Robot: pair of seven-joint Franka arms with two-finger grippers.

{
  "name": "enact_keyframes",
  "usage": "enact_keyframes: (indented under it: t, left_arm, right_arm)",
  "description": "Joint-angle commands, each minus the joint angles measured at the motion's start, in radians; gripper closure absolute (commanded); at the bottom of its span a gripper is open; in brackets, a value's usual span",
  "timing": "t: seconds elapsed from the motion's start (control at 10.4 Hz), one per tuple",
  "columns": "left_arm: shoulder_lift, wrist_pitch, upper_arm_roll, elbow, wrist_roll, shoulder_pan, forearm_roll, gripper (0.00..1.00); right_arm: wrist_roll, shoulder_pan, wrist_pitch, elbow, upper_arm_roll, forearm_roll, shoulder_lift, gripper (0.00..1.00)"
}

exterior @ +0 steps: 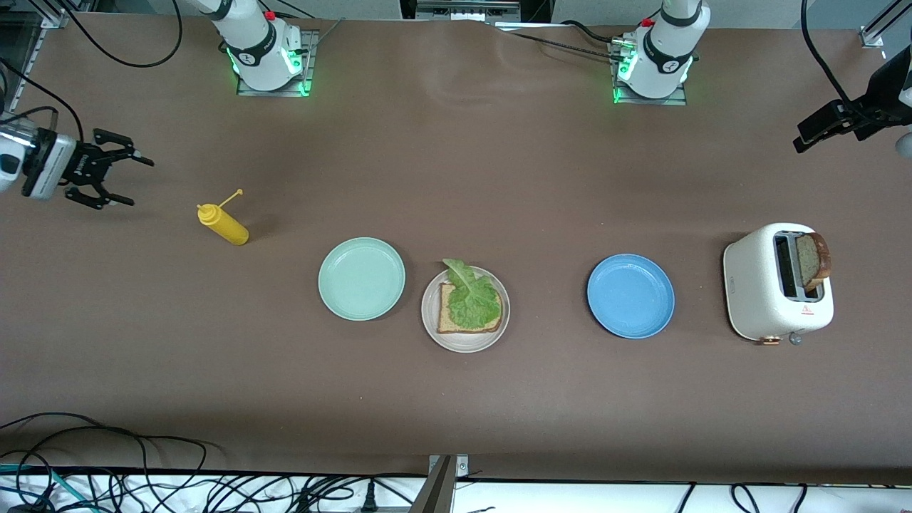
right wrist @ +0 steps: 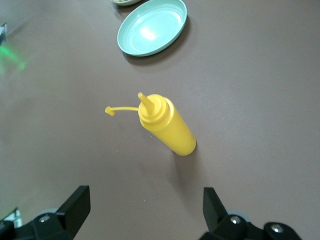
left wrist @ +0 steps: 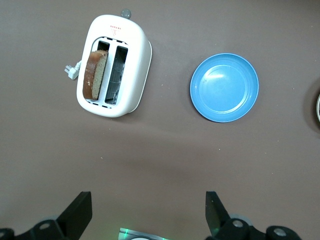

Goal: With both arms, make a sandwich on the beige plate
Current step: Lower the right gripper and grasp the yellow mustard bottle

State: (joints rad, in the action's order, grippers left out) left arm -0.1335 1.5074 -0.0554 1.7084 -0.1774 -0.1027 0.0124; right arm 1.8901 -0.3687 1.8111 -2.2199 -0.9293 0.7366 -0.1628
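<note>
Brown table [exterior: 456, 399] (matte covering); cables [exterior: 107, 484] along near edge.

Matt brown table [exterior: 456, 399], glossy white toaster [exterior: 759, 285], smooth blue plate [exterior: 630, 296].

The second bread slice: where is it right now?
In the front view, the second bread slice stands in a slot of the white toaster at the left arm's end of the table, beside the blue plate.

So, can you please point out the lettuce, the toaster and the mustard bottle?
lettuce [exterior: 471, 297], front view, middle of the leaf
toaster [left wrist: 137, 65], left wrist view, white side wall
mustard bottle [right wrist: 172, 130], right wrist view, yellow body
</note>
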Motion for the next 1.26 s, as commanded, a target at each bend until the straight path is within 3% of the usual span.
enact_keyframes:
  t: [0.0, 0.29, 0.48, 0.58, 0.68, 0.77, 1.06, 1.16]
  left_arm:
    - [-0.005, -0.009, -0.004, -0.001, -0.004, -0.008, -0.017, 0.00]
    - [-0.005, -0.009, -0.004, -0.001, -0.004, -0.008, -0.017, 0.00]
    - [-0.005, -0.009, -0.004, -0.001, -0.004, -0.008, -0.017, 0.00]
    - [-0.005, -0.009, -0.004, -0.001, -0.004, -0.008, -0.017, 0.00]
    - [-0.005, -0.009, -0.004, -0.001, -0.004, -0.008, -0.017, 0.00]
    - [-0.005, -0.009, -0.004, -0.001, -0.004, -0.008, -0.017, 0.00]
    - [-0.005, -0.009, -0.004, -0.001, -0.004, -0.008, -0.017, 0.00]
    - [-0.005, -0.009, -0.004, -0.001, -0.004, -0.008, -0.017, 0.00]
  right_arm:
    - [0.220, 0.033, -0.097, 0.025, 0.003, 0.192, -0.171, 0.00]
    - [0.329, 0.037, -0.146, 0.066, 0.012, 0.308, -0.294, 0.00]
    - [0.426, 0.062, -0.284, 0.091, 0.014, 0.439, -0.424, 0.00]
    - [0.467, 0.080, -0.338, 0.139, 0.015, 0.454, -0.476, 0.01]
    - [0.480, 0.100, -0.369, 0.167, 0.015, 0.455, -0.506, 0.01]
    - [0.491, 0.061, -0.360, 0.151, 0.017, 0.518, -0.523, 0.02]
    - [0.527, 0.074, -0.368, 0.148, 0.032, 0.541, -0.534, 0.02]
    - [0.527, 0.100, -0.369, 0.146, 0.074, 0.552, -0.532, 0.02]
